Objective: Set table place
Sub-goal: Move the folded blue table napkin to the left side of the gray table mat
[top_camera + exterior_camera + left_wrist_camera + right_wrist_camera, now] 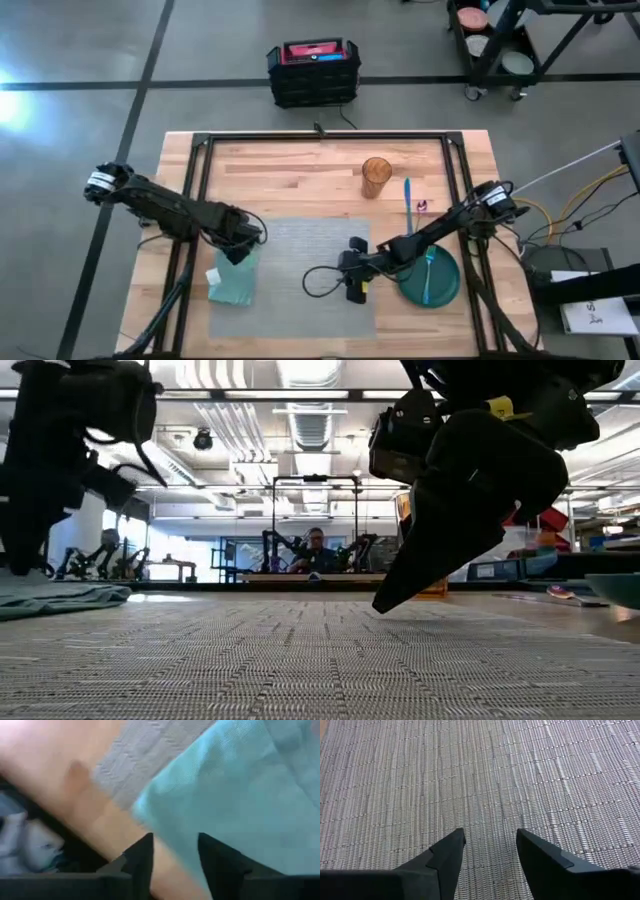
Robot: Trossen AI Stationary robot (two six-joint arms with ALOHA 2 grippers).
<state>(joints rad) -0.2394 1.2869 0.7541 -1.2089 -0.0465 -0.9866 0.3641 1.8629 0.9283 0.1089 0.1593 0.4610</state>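
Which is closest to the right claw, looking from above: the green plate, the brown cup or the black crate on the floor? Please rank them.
From the right gripper, over the grey placemat:
1. Green plate, on the table just to its right side.
2. Brown cup, toward the table's far edge.
3. Black crate, on the floor beyond the table.

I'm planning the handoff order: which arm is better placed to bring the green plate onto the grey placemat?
Probably the right. The right gripper hovers, jaws open, over the placemat beside the green plate. The left gripper is across the mat, at the teal napkin.
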